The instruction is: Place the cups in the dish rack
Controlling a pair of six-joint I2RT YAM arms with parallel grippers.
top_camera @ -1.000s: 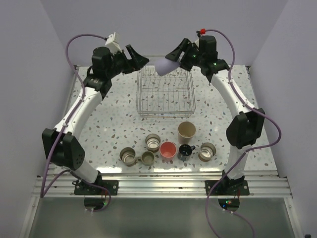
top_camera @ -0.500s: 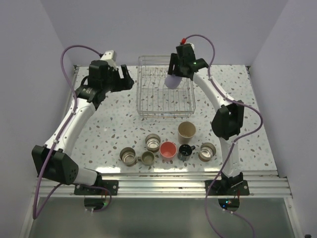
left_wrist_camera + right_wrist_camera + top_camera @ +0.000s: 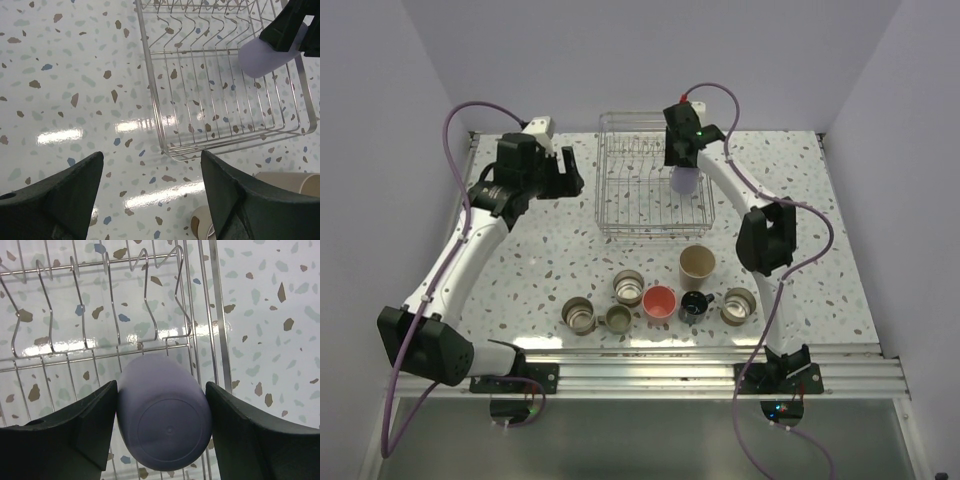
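Jaws on my left gripper [image 3: 150, 200] gape wide and empty, left of the dish rack [image 3: 650, 233]. I see nothing loaded in it yet; seven cups [image 3: 659, 301] stand on the table in front. My right gripper [image 3: 161, 415], half-spread, clamps the lavender cup [image 3: 686, 181] between its jaws, mouth down, over the rack's right end.

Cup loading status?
Done: nothing; the dish rack holds no cup yet. In hand: right gripper grips the lavender cup over the rack's right side; left gripper is open and empty. Remaining: seven on the table: tan cup, coral-pink cup, black mug, four metal cups.
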